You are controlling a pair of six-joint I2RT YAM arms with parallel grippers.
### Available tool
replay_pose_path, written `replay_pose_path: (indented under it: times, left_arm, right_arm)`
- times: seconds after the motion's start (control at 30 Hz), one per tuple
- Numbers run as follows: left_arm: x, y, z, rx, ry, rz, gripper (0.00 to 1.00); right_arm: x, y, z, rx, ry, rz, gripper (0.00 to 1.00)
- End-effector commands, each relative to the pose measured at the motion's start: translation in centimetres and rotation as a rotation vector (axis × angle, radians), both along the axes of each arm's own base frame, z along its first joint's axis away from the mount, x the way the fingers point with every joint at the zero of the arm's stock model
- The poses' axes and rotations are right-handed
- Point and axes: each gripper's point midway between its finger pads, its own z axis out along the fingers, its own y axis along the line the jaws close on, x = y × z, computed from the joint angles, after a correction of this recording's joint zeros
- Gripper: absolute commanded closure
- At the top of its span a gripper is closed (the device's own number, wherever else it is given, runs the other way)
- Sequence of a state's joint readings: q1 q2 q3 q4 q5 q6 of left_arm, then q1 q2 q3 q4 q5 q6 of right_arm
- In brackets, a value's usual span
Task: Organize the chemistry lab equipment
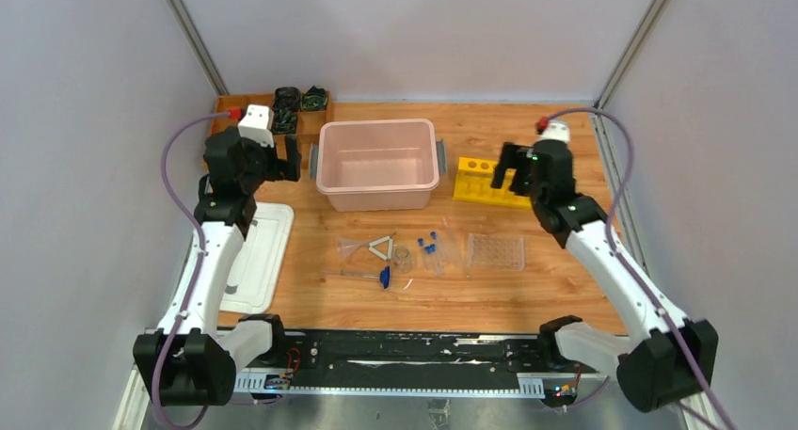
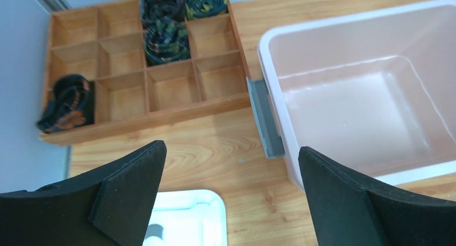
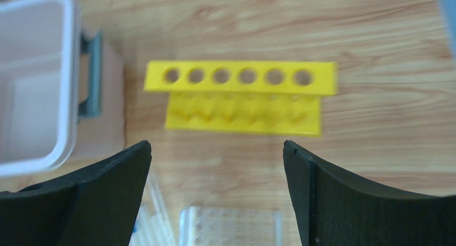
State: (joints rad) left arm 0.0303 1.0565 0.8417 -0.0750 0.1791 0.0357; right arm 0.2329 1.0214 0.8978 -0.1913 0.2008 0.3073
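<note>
Hovering toward the far-left corner of the table, the left gripper point(image 2: 230, 160) is hanging with its jaws spread wide and gripping nothing. It is looking down between the wooden divider tray point(image 2: 134, 90) and the pink bin point(image 2: 349, 47), which is sitting mid-way along the far edge. The right gripper point(image 3: 216, 149) is likewise released and empty, poised over the yellow rack point(image 3: 239, 76) toward the far-right corner.

The equipment is lying in a tight row nearer the near edge, roughly centred between the left and right edges: the clear funnel point(image 1: 350, 248), the white triangle point(image 1: 381, 247), the tiny clear dish point(image 1: 403, 257), the blue-capped clear tubes point(image 1: 431, 249), and the clear tube rack point(image 1: 495, 251). The blue-tipped thin rod point(image 1: 369, 276) is lying just nearer than the funnel.

Crowding is looking like the main hazard. The dish and tubes are sitting so near each other that wide-open fingers descending on one are likely to nudge a neighbour. The tubes, lying on their sides, could then go rolling toward the near edge. The funnel is probably light and slick, so an off-centre pinch is risking squirting it sideways. The rod is lying flat, so the fingertips may be scraping the wood without catching it. Both arms reaching into the same cluster are also risking a collision, and anything carried low may be clipping the bin's rim.
</note>
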Motion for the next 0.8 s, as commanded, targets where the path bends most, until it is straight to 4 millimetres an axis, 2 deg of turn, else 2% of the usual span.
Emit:
replay_pose_path:
  times: [0.0, 0.03, 0.17, 0.3, 0.43, 0.6, 0.77]
  left_arm:
    - [-2.2, 1.5, 0.5, 0.095, 0.189, 0.022, 0.0]
    - [-2.5, 1.7, 0.7, 0.096, 0.207, 0.022, 0.0]
    - [-3.1, 1.4, 1.6, 0.056, 0.242, -0.007, 0.0]
    - [-3.8, 0.5, 2.3, 0.036, 0.259, -0.051, 0.0]
    - [-4.4, 0.0, 3.0, 0.019, 0.253, -0.076, 0.0]
    - [-5.0, -0.7, 3.5, 0.001, 0.239, -0.105, 0.0]
    - [-5.8, -0.9, 3.4, 0.016, 0.246, -0.129, 0.0]
  right_arm:
    - [-2.2, 7.1, -4.9, -0.068, 0.239, 0.191, 0.07]
    - [-2.6, 8.9, -5.7, -0.092, 0.259, 0.24, 0.1]
    - [-2.6, 12.0, -9.0, -0.097, 0.354, 0.302, 0.31]
    - [-2.3, 14.0, -11.4, -0.086, 0.409, 0.323, 0.43]
    - [-2.3, 14.7, -13.9, -0.074, 0.448, 0.3, 0.54]
    - [-2.6, 15.5, -16.7, -0.041, 0.49, 0.281, 0.58]
    - [-2.8, 16.4, -18.4, -0.028, 0.53, 0.286, 0.6]
